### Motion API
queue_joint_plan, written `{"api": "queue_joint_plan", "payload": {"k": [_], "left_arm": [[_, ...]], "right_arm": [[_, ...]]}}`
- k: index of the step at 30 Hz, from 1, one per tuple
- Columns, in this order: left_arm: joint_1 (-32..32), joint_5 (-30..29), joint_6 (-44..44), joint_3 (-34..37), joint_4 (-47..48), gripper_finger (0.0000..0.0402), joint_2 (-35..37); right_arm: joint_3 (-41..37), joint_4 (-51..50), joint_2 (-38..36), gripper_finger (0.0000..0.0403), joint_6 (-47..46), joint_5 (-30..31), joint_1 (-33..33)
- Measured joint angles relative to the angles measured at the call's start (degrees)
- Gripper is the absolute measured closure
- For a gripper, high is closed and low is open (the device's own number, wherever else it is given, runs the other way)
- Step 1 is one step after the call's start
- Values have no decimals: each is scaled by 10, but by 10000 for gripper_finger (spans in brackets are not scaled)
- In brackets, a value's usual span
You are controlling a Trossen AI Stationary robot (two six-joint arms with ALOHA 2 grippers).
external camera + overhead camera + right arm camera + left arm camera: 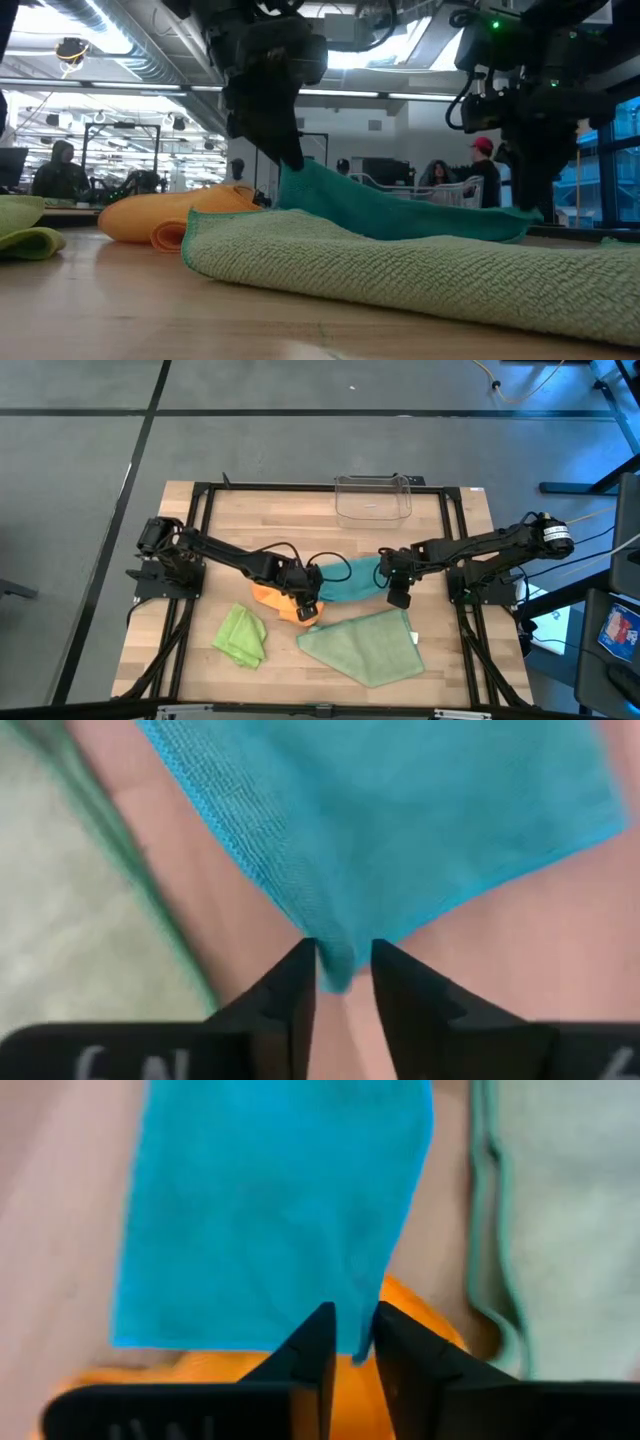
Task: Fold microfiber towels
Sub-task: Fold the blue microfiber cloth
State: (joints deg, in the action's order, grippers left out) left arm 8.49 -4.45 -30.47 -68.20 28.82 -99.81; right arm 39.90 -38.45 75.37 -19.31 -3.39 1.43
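The teal towel [350,582] lies stretched out between my two grippers at mid-table. Its left end rests over the orange towel [272,598], and its near edge lies by the pale sage towel [370,645]. My left gripper [355,1345] points steeply down at the teal towel's left corner, fingers slightly apart. My right gripper [343,965] points down at the right corner, fingers also apart. A crumpled lime green towel [242,635] lies near the front left. My left gripper has the teal towel's left corner [362,1342] in the narrow gap between its fingers, coming from above. In the low view the cloth still rises to a peak [292,172] at the fingers. Whether they still touch it, I cannot tell. My right gripper has the towel's right corner tip [338,970] between its parted fingers, from above. Bare table shows beside the tip inside the gap. The cloth around it rises in a ridge toward the fingers; whether a finger touches it, I cannot tell.
A clear plastic bin [373,498] stands at the table's far edge, behind the towels. A black frame [200,540] runs along the table's left, right and far sides. Bare wood [250,530] shows between the bin and the towels. People show in the room beyond.
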Motion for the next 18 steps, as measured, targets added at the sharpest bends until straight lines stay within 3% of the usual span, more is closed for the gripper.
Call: {"api": "queue_joint_plan", "payload": {"k": [4,9,15,18], "left_arm": [[-1,43,-7,0,10,308,1],[-2,56,-14,0,28,304,30],[-11,-62,16,0,40,304,52],[-33,-77,30,0,52,307,52]], "right_arm": [[2,-33,0,278,-17,-48,0],[23,-72,-7,275,-13,-43,0],[26,-33,-10,274,30,58,-3],[26,-19,-10,274,31,105,-23]]}}
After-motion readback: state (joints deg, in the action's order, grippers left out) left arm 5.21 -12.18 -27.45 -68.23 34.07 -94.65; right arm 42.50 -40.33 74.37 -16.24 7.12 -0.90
